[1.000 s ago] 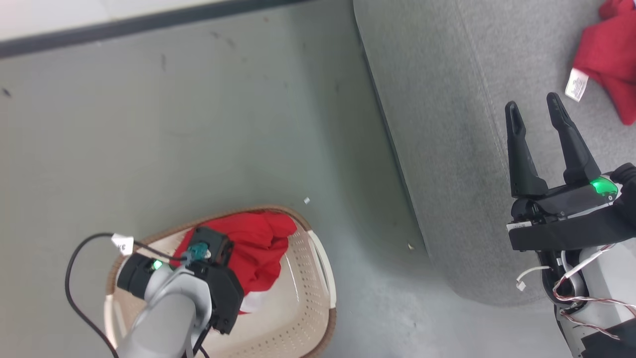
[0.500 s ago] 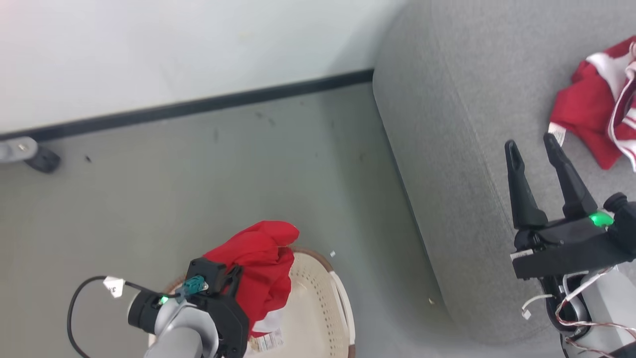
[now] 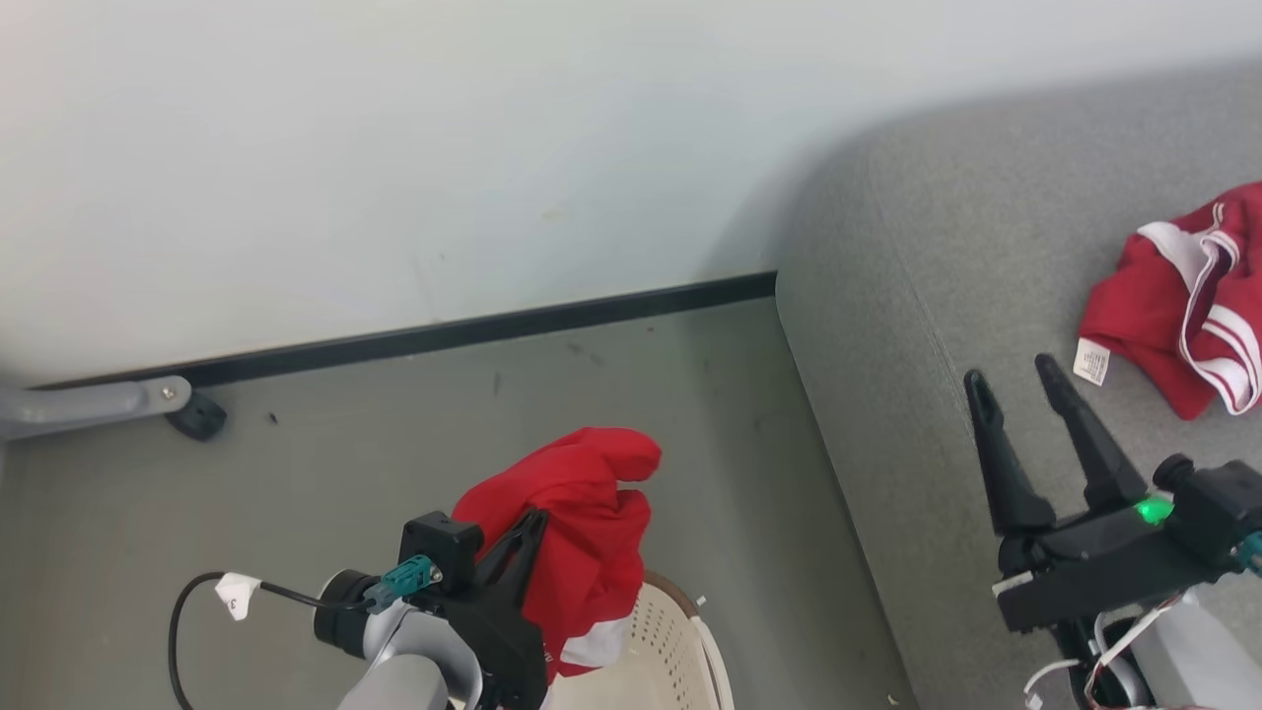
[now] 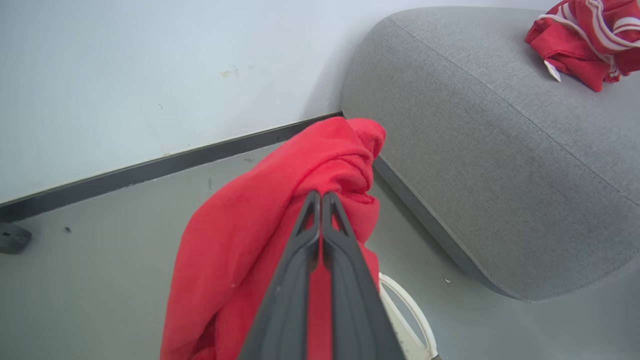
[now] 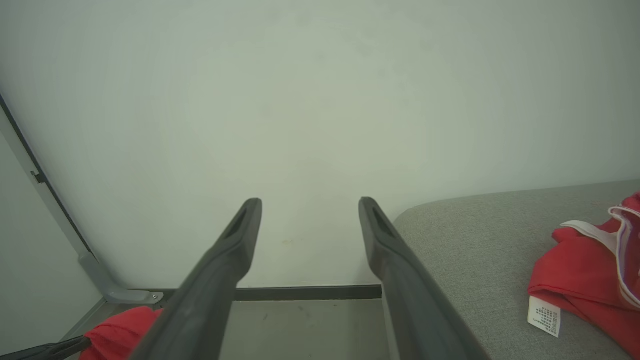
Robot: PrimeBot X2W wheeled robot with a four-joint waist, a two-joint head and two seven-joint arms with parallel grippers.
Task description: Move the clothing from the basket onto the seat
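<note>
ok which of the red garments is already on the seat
The white-striped garment with the care label, lying on the seat. The other garment hangs from the left gripper above the basket.

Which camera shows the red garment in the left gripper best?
The left wrist view: the garment sits large and central, bunched around the shut left gripper. The head view shows the garment smaller, hanging above the basket. The right wrist view shows a red corner at its bottom edge.
</note>
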